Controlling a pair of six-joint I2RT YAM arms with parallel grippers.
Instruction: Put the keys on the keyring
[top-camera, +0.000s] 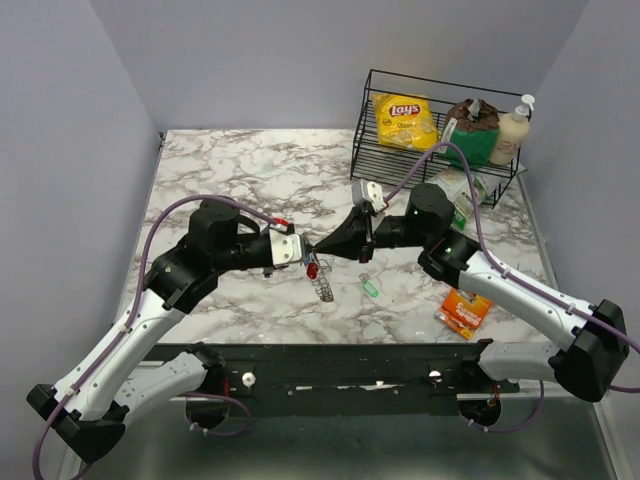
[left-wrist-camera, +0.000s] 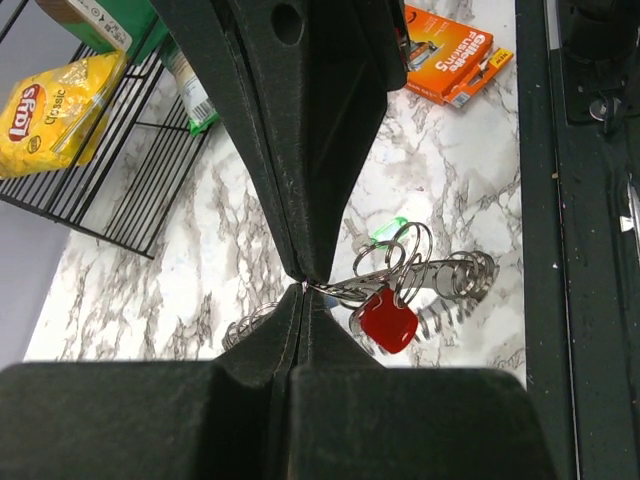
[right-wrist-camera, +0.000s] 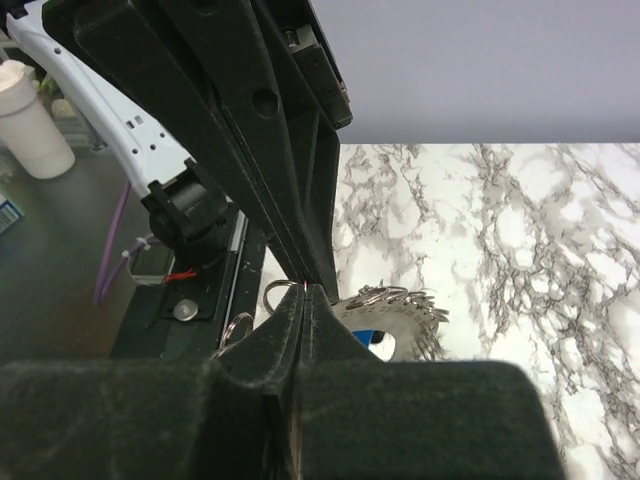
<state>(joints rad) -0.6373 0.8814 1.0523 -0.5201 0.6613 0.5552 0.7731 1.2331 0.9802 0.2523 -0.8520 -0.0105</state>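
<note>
Keyring (left-wrist-camera: 460, 278) hangs at the meeting tips of both jaws, each pinching its wire.

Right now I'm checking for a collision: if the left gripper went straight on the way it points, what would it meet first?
The right gripper: its tips face the left gripper head-on, apparently touching, with a wire ring pinched where they meet.

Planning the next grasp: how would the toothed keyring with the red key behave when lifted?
The keyring looks like rigid metal, so it probably keeps its shape. The red key hangs from loose loops, so it will likely swing. The thin wire may slip in a pinch.
</note>
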